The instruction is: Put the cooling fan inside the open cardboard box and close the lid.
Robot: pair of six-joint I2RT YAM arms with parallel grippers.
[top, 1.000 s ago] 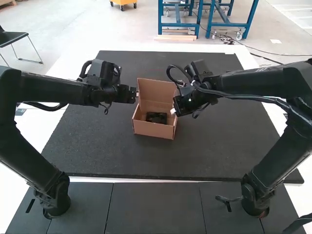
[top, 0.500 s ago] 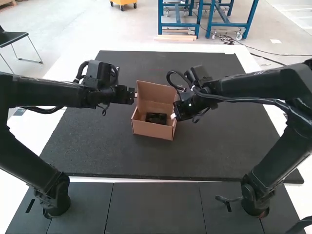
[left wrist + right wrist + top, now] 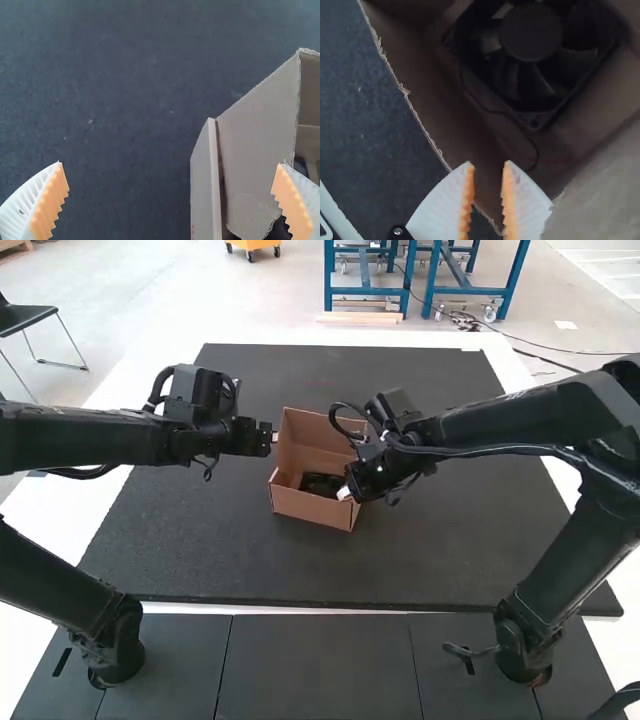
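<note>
Already the cooling fan is laid flat on the floor of the cardboard box, so only the closing is judged to be left. The left fingers are spread wide and empty, just beside the box's left side flap. The right fingers are drawn almost together at the right wall's rim, starting to open. The upright lid is best swung forward once the side flaps are tucked in. Bare mat is offered on every side for retreat.
</note>
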